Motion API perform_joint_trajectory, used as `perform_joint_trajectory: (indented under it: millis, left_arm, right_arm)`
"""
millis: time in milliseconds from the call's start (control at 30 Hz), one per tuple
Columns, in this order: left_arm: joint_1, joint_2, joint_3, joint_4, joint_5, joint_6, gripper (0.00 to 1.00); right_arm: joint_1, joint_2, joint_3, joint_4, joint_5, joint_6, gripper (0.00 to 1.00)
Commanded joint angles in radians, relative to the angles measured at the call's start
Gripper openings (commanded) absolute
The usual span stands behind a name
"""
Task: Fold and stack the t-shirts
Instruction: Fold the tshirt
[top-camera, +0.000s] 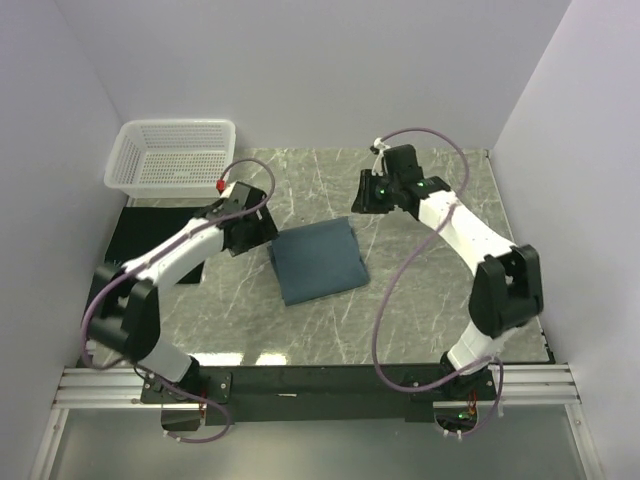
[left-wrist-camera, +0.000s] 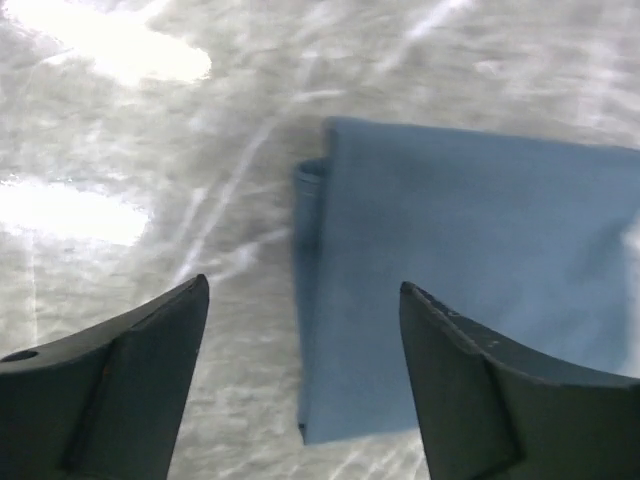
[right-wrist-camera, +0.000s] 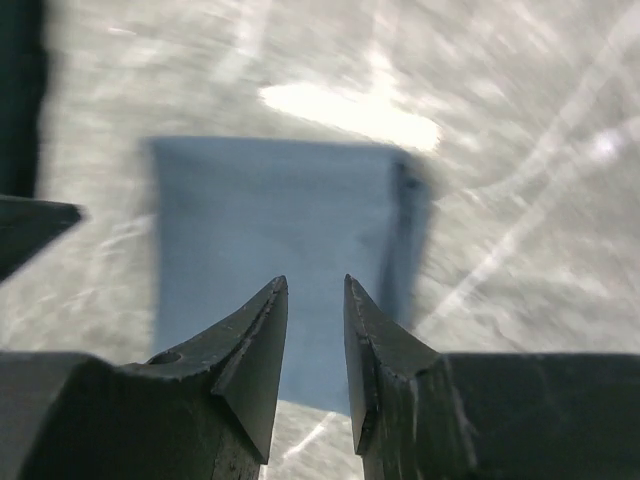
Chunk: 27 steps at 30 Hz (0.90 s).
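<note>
1. The left gripper (left-wrist-camera: 300, 290) is sitting closest to its wrist camera. Its two dark fingers are standing wide apart and are holding nothing.
2. The right gripper (right-wrist-camera: 315, 285) is showing only a thin gap between its pointed tips. Nothing is sitting in that gap.
3. The folded slate-blue cloth t-shirt (top-camera: 318, 262) is lying flat near the middle of the grey marble-look table (top-camera: 430, 310), a little toward the left edge. The left gripper is hanging just beside the shirt's left side. The right gripper is hanging past the shirt's far right corner, apart from it.
4. A flat black cloth (top-camera: 135, 235), likely the black t-shirt, is lying at the table's left edge, partly under the left arm. It is looking already folded. The white plastic lattice basket (top-camera: 175, 150) is sitting at the far left corner.
5. Here is what could be going wrong next:
   - The left fingers are hanging above the table, close to the blue shirt's layered edge. A low sideways swing could be catching that edge and pulling the fold open.
   - The left arm is lying over the black cloth, so lifting away carelessly could be dragging or bunching it.
   - Grabbing only the top layer of either shirt could be making a messy fold, and then the stack could be sitting crooked.
</note>
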Motion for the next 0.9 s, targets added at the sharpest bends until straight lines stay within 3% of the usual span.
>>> perform_joint_trajectory:
  millis: [0, 167, 433, 567, 733, 867]
  left_arm:
    - [-0.033, -0.119, -0.1, 0.152, 0.061, -0.018, 0.83]
    - [-0.047, -0.118, -0.182, 0.388, 0.229, -0.009, 0.77]
    - [-0.003, 0.114, -0.072, 0.605, 0.25, -0.046, 0.64]
    - [0.064, 0.272, -0.052, 0.648, 0.271, -0.073, 0.53]
    - [0.12, 0.419, 0.037, 0.604, 0.312, -0.032, 0.39]
    - [0.14, 0.469, 0.13, 0.523, 0.299, 0.026, 0.4]
  right_arm:
    - [-0.01, -0.036, -0.081, 0.167, -0.165, -0.044, 0.36]
    - [-0.022, 0.033, -0.125, 0.299, -0.444, -0.038, 0.34]
    - [-0.065, 0.358, 0.053, 0.411, -0.632, 0.09, 0.34]
    - [-0.09, 0.534, 0.136, 0.467, -0.67, 0.18, 0.34]
    - [-0.119, 0.607, 0.176, 0.55, -0.675, 0.278, 0.33]
    - [-0.134, 0.572, 0.185, 0.537, -0.681, 0.299, 0.34]
